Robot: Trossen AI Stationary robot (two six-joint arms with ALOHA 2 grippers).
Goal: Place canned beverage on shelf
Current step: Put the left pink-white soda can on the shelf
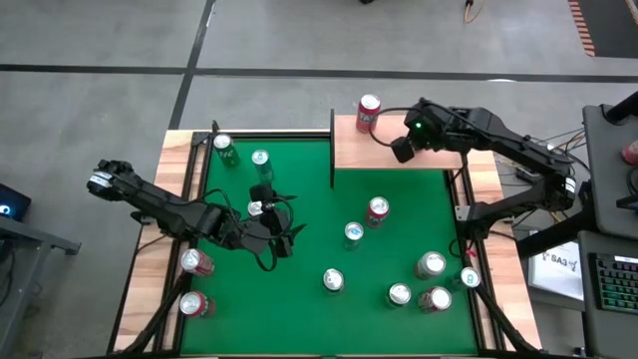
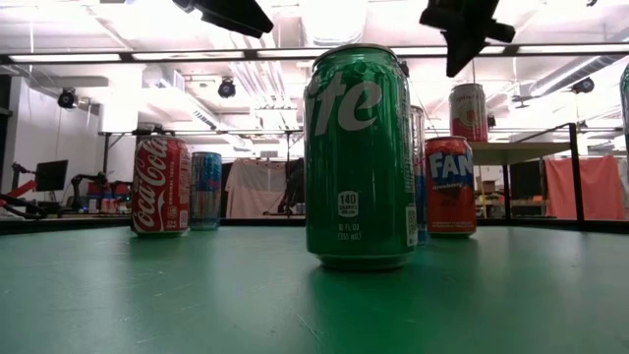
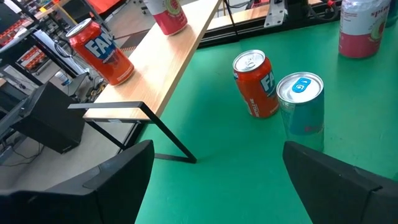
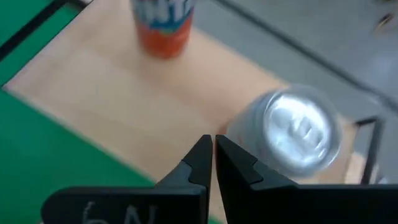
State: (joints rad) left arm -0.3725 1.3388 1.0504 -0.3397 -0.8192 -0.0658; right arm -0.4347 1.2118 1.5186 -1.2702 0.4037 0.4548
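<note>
A green felt table (image 1: 299, 299) with light-wood side rails stands on a grey floor crossed by dark lines, a desk with a keyboard (image 1: 610, 284) at the right edge. From above, the shelf (image 1: 399, 155) fills the table's far right corner, and one red can (image 1: 368, 113) stands at its far left end. The right gripper (image 1: 402, 150) hangs over the shelf just beside that can, holding nothing. The left gripper (image 1: 279, 239) is over the felt left of centre, also empty. Loose cans are scattered on the felt: two green ones near the far left corner, a red and a blue one (image 1: 353, 233) close together at mid-table, a cluster near the right front, and two red ones on the left rail.

At table height, a green can (image 2: 359, 157) fills the middle, a Coca-Cola can (image 2: 160, 185) to its left, a Fanta can (image 2: 450, 186) to its right. Behind is a workshop with ceiling strip lights and ducts. The shelf (image 2: 521, 149) shows at right.

The left wrist view shows its fingers (image 3: 106, 180) wide apart above the felt, the shelf (image 3: 158, 68) carrying two cans.

The right wrist view shows its fingers (image 4: 198, 163) pressed together over the shelf board (image 4: 106, 99), a silver can top (image 4: 298, 134) close by.
</note>
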